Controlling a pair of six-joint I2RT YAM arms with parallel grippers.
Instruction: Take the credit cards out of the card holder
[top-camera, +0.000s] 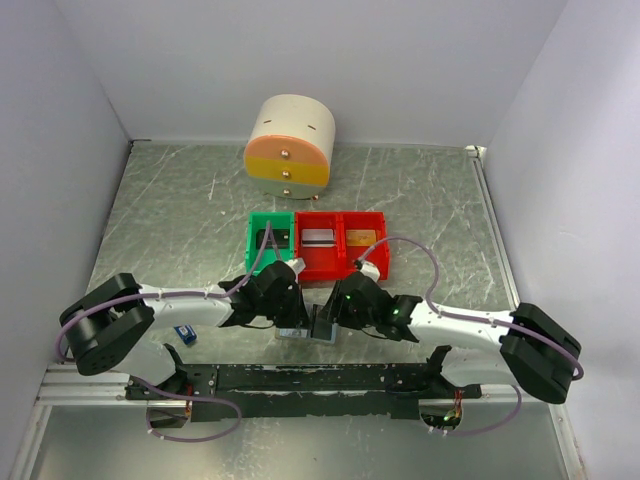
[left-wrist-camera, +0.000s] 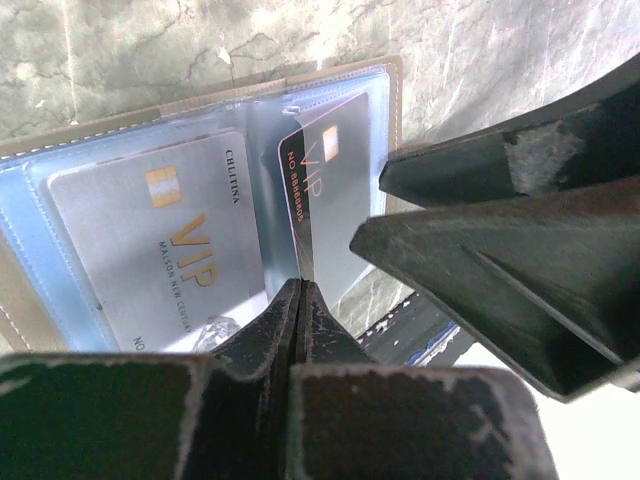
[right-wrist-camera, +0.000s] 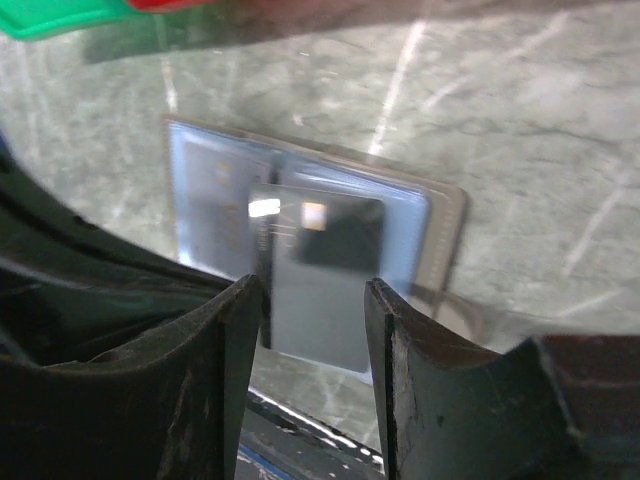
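the right gripper (right-wrist-camera: 313, 292) stands at a middling gap in the lower middle of its wrist view, and the dark card (right-wrist-camera: 325, 250) lies below that gap. it seems to lie flat on the holder beneath the open fingers, so i read it as not gripped, though the blur leaves some doubt. the card's upper end lies over a pale blue pocket, in it or merely on it i cannot tell. its lower end stays within the holder's edge toward the bottom of the frame.

the left gripper (left-wrist-camera: 301, 292) is pressed fully together at the bottom centre of its own view, tips down near the fold of the card holder (left-wrist-camera: 15, 300). whether a leaf of clear sleeve is nipped between them cannot be told. just left of those tips a silver vip card (left-wrist-camera: 165, 250) sits wholly inside its pocket.

the holder lies open and flat on the grey table (right-wrist-camera: 520, 120), low in the middle of the top view between the two wrists. the green bin (top-camera: 252, 245) and red bin (top-camera: 335, 268) are just above it.

risks, as i judge them:
- an edgewise hold on thin plastic would give little contact, so the card may bow and pop free, or swivel, if the pull is not straight along the pocket.
- if the left tips are not truly pinning the holder, sleeve friction could drag the whole holder along with the card.
- the two grippers are crowded close, so a sideways shift by either could knock the other's fingers.
- the silver card is not yet out, so the holder needs to lie where it is for the next reach.
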